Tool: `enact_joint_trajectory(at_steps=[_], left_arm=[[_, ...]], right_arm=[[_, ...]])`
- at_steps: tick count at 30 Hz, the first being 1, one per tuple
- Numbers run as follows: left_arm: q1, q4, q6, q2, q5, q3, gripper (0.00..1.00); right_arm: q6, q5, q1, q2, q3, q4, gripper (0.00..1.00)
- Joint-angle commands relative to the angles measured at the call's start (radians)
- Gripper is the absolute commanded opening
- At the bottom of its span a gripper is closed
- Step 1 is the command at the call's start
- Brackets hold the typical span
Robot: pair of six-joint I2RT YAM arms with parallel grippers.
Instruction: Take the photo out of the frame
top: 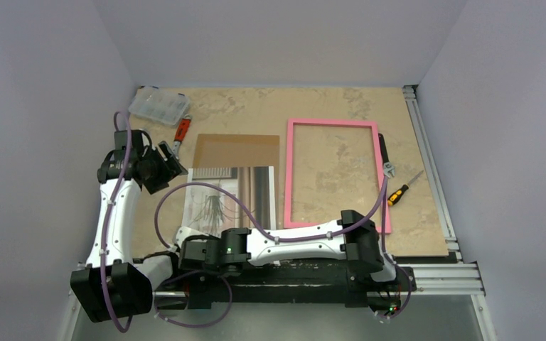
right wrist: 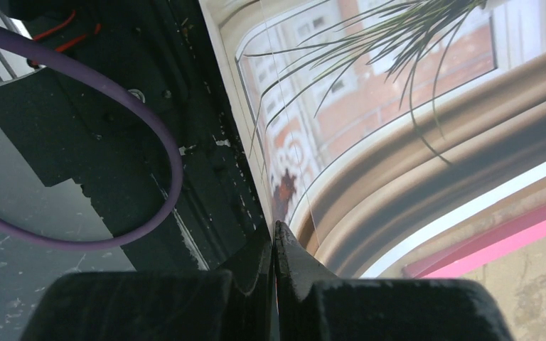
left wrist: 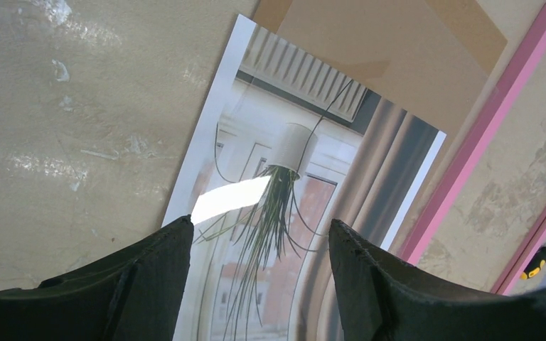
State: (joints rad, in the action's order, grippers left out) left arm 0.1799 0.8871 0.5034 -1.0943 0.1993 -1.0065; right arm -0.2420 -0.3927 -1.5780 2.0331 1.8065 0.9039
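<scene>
Some stuff is hard to see here. In the top view the right arm covers the near end of the photo [top: 231, 195]. The brown backing board [top: 238, 149] is tucked partly under the photo's 12 o'clock edge, so only its far part shows.

The right claw [right wrist: 276, 238] has its fingers pressed together right at the photo's 6 o'clock edge. I can't tell if a sliver of the print is caught between them. That arm is folded low along the near edge of the surface [top: 270, 106], with the forearm reaching left from its base.

The left arm rises from its base and bends in at the wrist. The left claw [left wrist: 259, 226] hangs by the photo's 10 o'clock corner, fingers apart with nothing in between.

The frame [top: 330, 122] lies flat at 3 o'clock from the photo, just beside it. It's empty, with bare surface showing through.
</scene>
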Motion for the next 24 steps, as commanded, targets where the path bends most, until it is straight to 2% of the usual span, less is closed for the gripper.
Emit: enact_joint_trajectory(at_steps=[1, 16, 24], left_arm=[[-0.006, 0.019, -0.012, 0.040, -0.010, -0.039, 0.68], [-0.012, 0.094, 0.008, 0.086, -0.045, -0.209, 0.68], [-0.016, 0.095, 0.024, 0.094, -0.033, -0.256, 0.68]], right_arm=[[0.056, 0.000, 0.020, -0.026, -0.006, -0.007, 0.00], [0.162, 0.203, 0.139, -0.130, 0.006, -0.003, 0.00], [0.221, 0.316, 0.206, -0.110, 0.128, 0.088, 0.00]])
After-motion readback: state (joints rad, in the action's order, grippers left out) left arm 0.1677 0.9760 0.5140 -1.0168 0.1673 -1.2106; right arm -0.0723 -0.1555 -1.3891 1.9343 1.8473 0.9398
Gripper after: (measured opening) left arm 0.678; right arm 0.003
